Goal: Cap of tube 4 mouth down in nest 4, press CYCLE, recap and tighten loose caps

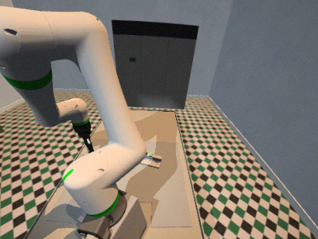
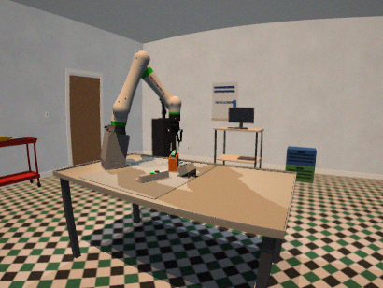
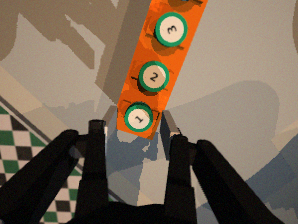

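In the wrist view the orange decapping station DS (image 3: 157, 65) runs from the bottom centre up to the right. The teal-rimmed white caps 1 (image 3: 138, 117), 2 (image 3: 154, 76) and 3 (image 3: 170, 29) are in view on it. Only the lower rim of cap 4 (image 3: 184, 1) shows at the top edge. My gripper (image 3: 139, 118) is open and empty, with one fingertip on each side of cap 1, and it hangs above the station without touching it. The exterior view shows the gripper (image 2: 177, 136) just above the orange station (image 2: 173, 163).
A grey console with a lit green light (image 1: 151, 160) lies on the table's mat to the right of my arm. In the exterior view a grey block (image 2: 187, 169) stands right of the station and a low grey tray (image 2: 151, 176) lies in front of it. My arm's base (image 2: 114, 150) stands at the table's left end.
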You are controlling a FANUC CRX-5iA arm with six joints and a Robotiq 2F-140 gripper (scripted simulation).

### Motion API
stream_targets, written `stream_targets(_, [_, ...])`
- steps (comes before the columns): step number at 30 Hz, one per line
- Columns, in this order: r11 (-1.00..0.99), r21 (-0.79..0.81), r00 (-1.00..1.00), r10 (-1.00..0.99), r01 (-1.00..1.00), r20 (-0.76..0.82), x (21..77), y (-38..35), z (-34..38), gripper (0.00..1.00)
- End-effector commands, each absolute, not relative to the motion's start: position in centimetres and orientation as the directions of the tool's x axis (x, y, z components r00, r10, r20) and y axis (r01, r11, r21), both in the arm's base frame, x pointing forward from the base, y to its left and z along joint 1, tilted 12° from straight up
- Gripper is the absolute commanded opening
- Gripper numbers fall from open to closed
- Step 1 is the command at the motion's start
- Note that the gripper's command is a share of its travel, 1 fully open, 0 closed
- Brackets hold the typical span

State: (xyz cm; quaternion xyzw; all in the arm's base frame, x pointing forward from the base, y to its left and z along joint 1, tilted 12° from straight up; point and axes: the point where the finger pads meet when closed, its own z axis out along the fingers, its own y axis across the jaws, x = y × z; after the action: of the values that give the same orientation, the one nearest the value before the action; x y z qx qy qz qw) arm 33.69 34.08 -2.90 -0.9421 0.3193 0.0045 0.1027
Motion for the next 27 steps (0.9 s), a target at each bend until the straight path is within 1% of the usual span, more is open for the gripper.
stream_targets(1, [-0.775, -0.191, 0.796, -0.601, -0.603, -0.074, 33.72, 34.12, -3.00, 0.35])
stream_targets(27, [-0.775, -0.191, 0.796, -0.601, -0.603, -0.074, 33.78, 34.31, -3.98, 0.35])
